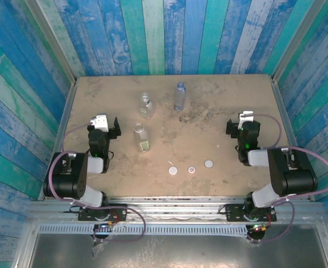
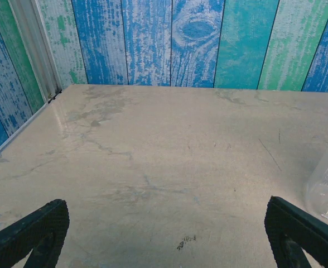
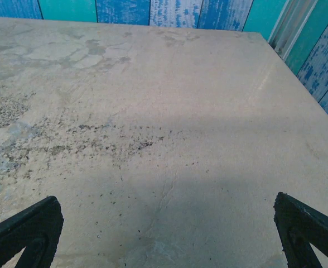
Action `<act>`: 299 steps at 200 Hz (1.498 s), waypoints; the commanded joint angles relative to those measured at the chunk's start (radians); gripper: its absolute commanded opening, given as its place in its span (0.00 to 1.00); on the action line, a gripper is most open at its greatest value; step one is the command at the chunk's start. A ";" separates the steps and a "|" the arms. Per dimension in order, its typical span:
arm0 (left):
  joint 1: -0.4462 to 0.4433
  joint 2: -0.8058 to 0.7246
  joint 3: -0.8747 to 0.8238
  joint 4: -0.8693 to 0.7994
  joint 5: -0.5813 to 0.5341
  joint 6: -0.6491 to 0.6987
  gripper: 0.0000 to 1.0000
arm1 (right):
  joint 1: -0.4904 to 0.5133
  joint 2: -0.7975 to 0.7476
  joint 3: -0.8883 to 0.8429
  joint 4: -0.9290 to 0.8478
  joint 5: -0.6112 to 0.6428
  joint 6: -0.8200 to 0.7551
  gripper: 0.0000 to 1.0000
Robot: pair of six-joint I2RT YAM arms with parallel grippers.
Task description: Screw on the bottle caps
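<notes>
Well, the wide sandy-beige tabletop [image 1: 231, 100] gives open room out to its plank-walled edges ahead of my folded arms. Three small clear plastic bottles [image 1: 146, 105] stand mid-table, the green-labelled bottle [image 1: 142, 137] just beside my left gripper [image 1: 115, 127]. Three flat round caps [image 1: 191, 169] lie nearer, between my arms. Left gripper and right gripper [image 1: 231, 127] both gape wide.

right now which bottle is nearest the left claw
The green label bottle, beside the left claw; the clear bottle and blue bottle stand farther back.
</notes>
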 commanded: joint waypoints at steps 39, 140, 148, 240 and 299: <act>0.004 0.019 0.010 -0.006 0.012 -0.004 0.94 | 0.003 -0.014 0.001 0.016 0.014 0.008 1.00; 0.004 0.019 0.010 -0.006 0.012 -0.003 0.94 | 0.002 -0.014 0.002 0.016 0.013 0.008 1.00; 0.004 0.018 0.010 -0.006 0.012 -0.003 0.94 | 0.002 -0.014 0.003 0.016 0.013 0.008 1.00; 0.004 0.001 0.014 -0.028 -0.006 -0.010 0.94 | 0.002 -0.023 -0.007 0.024 0.011 0.006 1.00; 0.002 -0.218 0.052 -0.261 -0.090 -0.045 0.94 | 0.003 -0.193 0.028 -0.177 -0.052 -0.038 1.00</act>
